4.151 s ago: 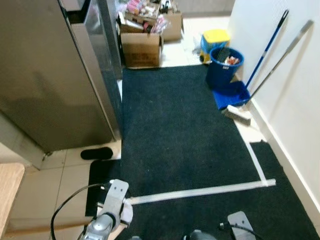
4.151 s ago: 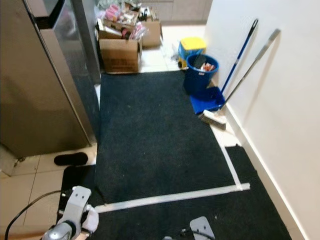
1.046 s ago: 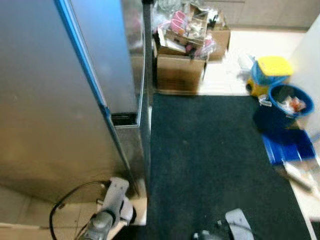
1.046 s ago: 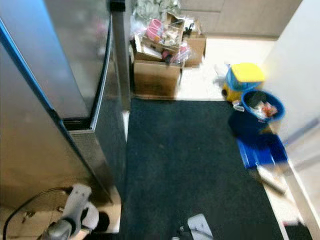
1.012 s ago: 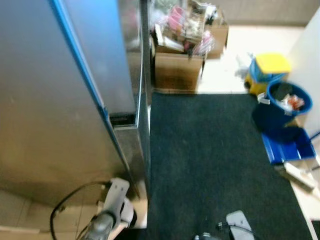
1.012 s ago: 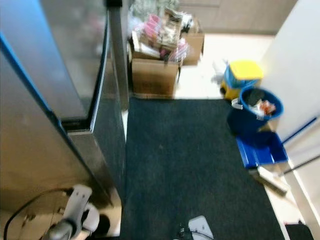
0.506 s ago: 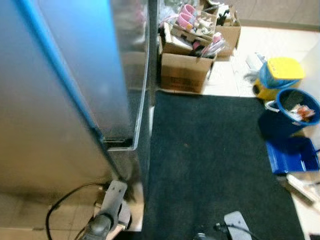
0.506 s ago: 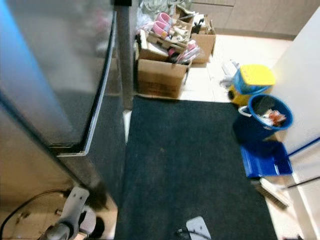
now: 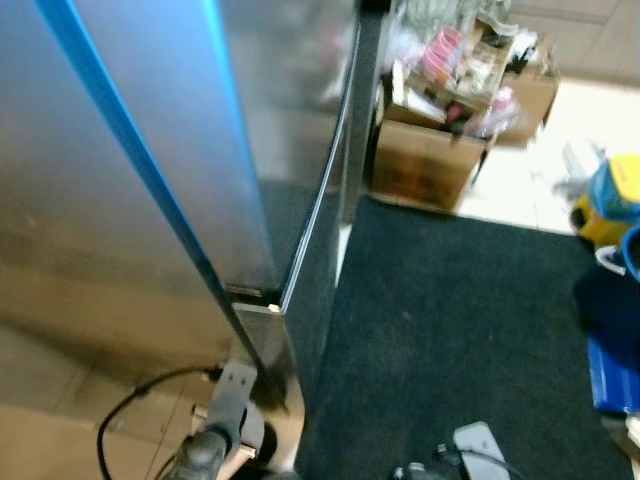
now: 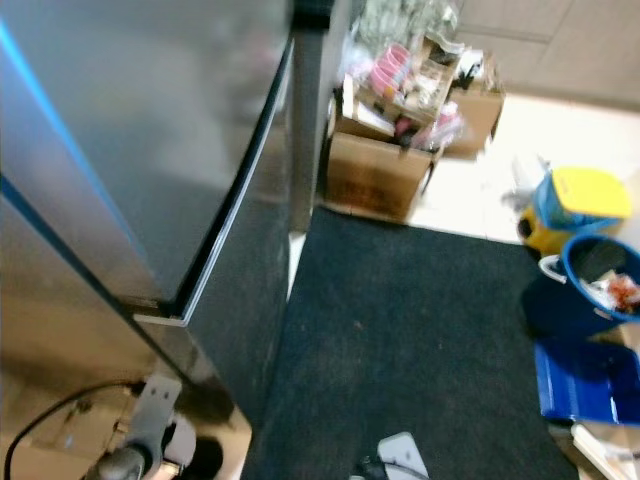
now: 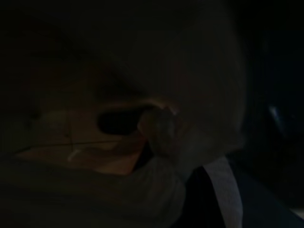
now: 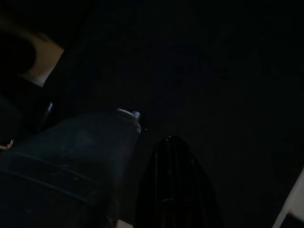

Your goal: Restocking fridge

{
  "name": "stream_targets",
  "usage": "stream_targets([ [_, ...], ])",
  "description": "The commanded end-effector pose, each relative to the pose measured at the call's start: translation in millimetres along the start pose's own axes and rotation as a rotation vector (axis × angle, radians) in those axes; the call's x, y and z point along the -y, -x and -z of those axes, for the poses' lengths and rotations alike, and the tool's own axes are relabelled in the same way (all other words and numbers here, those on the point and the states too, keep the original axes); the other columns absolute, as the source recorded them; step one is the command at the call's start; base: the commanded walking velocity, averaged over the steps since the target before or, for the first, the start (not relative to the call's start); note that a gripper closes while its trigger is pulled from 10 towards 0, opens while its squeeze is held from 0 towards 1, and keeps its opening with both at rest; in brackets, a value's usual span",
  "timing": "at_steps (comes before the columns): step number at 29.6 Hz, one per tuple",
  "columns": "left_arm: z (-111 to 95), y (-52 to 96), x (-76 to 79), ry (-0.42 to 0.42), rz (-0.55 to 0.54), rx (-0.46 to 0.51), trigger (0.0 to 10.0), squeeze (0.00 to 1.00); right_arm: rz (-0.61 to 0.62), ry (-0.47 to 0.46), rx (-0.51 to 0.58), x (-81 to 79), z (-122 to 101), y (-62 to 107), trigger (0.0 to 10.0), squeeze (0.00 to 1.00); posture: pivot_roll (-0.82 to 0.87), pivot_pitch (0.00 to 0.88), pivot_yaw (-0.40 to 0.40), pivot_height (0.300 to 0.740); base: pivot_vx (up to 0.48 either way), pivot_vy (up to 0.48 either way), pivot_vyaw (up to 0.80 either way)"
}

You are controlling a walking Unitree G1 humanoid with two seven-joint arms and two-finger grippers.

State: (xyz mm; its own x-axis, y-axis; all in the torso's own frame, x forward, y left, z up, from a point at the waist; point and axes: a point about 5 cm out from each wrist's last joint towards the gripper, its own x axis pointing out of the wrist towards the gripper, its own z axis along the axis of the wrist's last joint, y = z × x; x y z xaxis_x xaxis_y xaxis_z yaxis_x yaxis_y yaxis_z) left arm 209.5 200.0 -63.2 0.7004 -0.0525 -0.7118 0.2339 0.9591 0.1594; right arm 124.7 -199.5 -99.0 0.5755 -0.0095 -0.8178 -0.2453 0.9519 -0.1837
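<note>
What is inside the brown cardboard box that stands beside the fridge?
The cardboard box is heaped with packaged goods, several of them pink. The blur hides what they are, and the box walls cover anything lower down.

The fridge stands at my left, its doors shut, reaching from near me to the far end of the scene. To its right a mat lies on the floor and runs away from me. At the mat's far edge sits a cardboard box with packets heaped on it, just right of the fridge's far corner, and a second box sits behind it. At the right, beside the mat, stands a bucket, with a lidded bin just beyond it.
</note>
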Motion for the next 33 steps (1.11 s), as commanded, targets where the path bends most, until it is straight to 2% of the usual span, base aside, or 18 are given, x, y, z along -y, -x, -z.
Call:
stream_targets([
  [1,2.7,0.8,1.4,-0.003,0.005,-0.006,10.0,0.00,-0.005,-0.002,-0.038,-2.0,10.2,3.0,10.0,0.00,-0.08,0.137,-0.016,0.740,0.000,0.000,0.00],
  [27,7.2,2.1,2.8,-0.021,0.015,-0.020,10.0,0.00,-0.006,0.004,-0.043,-2.0,11.3,3.3,10.0,0.00,-0.08,0.132,-0.022,0.740,0.000,0.000,0.00],
  [33,6.0,1.7,4.3,-0.037,0.020,-0.012,10.0,0.00,-0.005,0.005,-0.042,-1.9,11.7,3.5,10.0,0.00,-0.08,0.131,-0.021,0.740,0.000,-0.450,0.00],
])
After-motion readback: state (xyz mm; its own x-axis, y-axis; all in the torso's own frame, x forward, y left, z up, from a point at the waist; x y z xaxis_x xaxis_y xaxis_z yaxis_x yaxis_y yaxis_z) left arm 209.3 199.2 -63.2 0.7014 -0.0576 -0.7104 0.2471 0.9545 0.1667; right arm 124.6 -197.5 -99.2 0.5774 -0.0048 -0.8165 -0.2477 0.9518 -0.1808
